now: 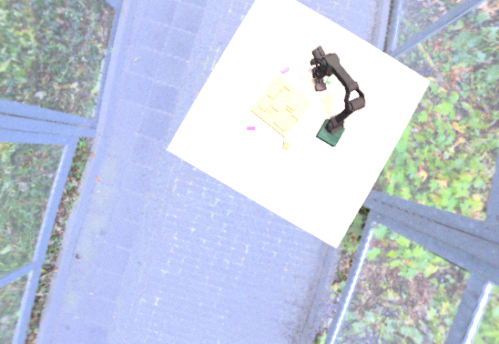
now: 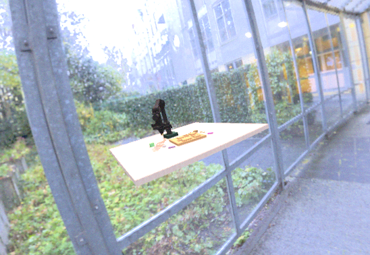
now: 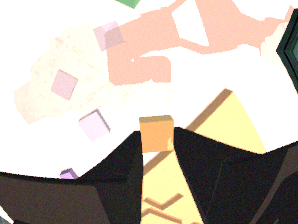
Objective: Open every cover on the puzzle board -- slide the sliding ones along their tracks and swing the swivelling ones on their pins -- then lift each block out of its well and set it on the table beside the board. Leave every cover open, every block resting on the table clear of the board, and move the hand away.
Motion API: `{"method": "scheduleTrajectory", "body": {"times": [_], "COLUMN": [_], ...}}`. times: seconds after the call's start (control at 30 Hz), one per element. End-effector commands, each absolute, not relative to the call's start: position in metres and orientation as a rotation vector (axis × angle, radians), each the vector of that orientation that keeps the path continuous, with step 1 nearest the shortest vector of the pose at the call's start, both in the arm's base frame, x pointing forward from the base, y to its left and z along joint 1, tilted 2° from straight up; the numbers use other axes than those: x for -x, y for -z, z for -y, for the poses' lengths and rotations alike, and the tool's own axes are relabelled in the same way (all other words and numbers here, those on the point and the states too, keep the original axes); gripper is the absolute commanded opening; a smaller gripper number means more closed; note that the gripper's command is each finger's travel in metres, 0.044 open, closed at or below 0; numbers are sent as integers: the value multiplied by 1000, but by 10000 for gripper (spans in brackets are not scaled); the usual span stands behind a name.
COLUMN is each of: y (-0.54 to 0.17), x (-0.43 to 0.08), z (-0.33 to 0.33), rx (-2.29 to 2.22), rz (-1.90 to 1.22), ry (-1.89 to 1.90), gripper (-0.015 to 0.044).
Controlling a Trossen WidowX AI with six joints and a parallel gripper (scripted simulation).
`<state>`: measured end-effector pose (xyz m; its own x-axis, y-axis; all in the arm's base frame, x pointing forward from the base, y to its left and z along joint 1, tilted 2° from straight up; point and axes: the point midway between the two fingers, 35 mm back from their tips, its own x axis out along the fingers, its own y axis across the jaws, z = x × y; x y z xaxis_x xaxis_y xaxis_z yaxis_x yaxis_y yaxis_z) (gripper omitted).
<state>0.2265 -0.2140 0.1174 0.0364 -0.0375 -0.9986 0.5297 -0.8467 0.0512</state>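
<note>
Paving, metal-framed glazing and greenery surround a white table, on which the tan puzzle board lies flat. Just off one edge of the board, the black gripper hangs with its fingers closed on a small orange block, which is out over the table side of that edge in the overhead view. How far the held block stands above the table, or whether it touches, I cannot tell. On the table beside the board, a purple block lies near its upper corner as seen from overhead, and a magenta block lies near its lower left side. Just past the board's bottom corner sits a yellow-orange block. A green block is farther from the board, beyond the gripper. Three pale pinkish blocks also lie off the board, spread in a loose line in the wrist view. The arm's dark green base stands to the board's right from overhead, apart from it. Raised lines and recesses mark the board's face, but they are too small to tell which covers are open.
</note>
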Motion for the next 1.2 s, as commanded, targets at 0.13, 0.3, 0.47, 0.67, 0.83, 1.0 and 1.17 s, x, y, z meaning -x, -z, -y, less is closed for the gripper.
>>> {"method": "scheduleTrajectory", "body": {"times": [0.13,0.3,0.47,0.67,0.83,1.0,1.17], "y": [-111,-103,-95,-85,-77,-69,-60], "x": [-225,-226,-227,-228,-229,-229,-230], "z": [215,217,218,219,219,220,220], "rx": [-1916,-1916,-1916,-1916,-1916,-1916,-1916], "rz": [-496,-495,-495,-495,-495,-495,-495], "ry": [1847,1847,1847,1847,1847,1847,1847], "gripper": [80,80,80,80,80,80,80]}}
